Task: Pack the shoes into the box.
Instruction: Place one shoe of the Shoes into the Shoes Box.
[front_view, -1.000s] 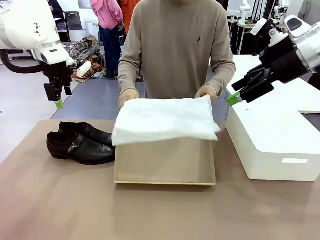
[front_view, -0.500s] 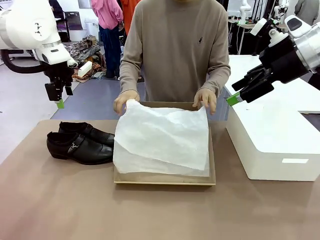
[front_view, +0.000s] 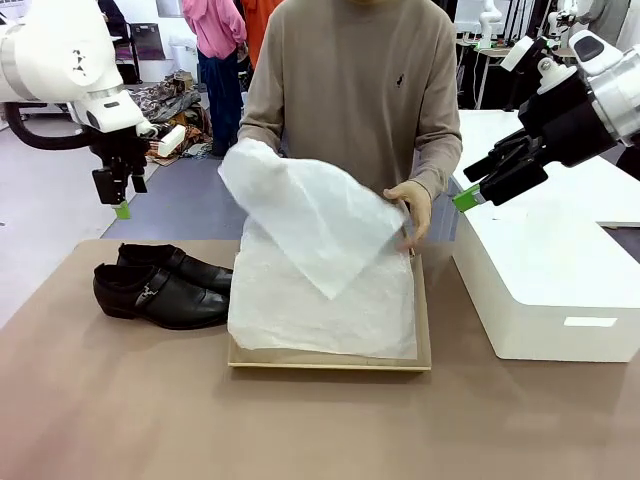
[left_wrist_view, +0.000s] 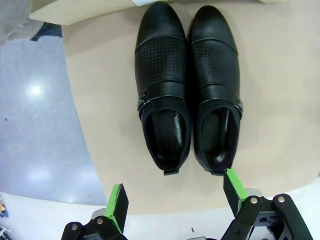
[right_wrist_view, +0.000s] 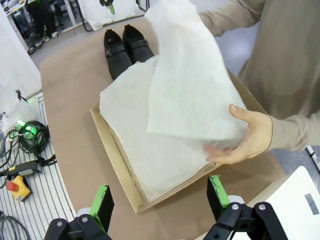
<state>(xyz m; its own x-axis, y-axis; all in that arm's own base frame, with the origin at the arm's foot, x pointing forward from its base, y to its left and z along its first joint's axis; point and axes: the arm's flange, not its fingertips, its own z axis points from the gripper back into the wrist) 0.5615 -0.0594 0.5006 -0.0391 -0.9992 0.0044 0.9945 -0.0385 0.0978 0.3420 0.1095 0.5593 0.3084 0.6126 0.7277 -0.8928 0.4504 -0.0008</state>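
Pair of glossy black shoes (front_view: 160, 288) side by side, soles down, on the tabletop (front_view: 130, 410), just left of the open cardboard box (front_view: 330, 361). Heels to the left, pointed toes to the right toward the box wall; long axes left to right, roughly parallel with the tabletop's near edge. Inside the box, white tissue paper (front_view: 320, 300), its upper sheet held up by a person at the far side, one hand (front_view: 412, 208) at the box's far right corner. High over the shoes, the left gripper (left_wrist_view: 175, 200), jaws spread wide and empty, green pads flanking the heel ends in the wrist view. Off to the right, near the white box (front_view: 560, 290), the right gripper (right_wrist_view: 160, 196), likewise spread and holding nothing. Best done, by the look of it, by waiting until the tissue is folded back and the hand is clear, then descending straight, closing across one shoe's narrow middle near the buckle rather than along its length, and laying it lengthwise on the lining.
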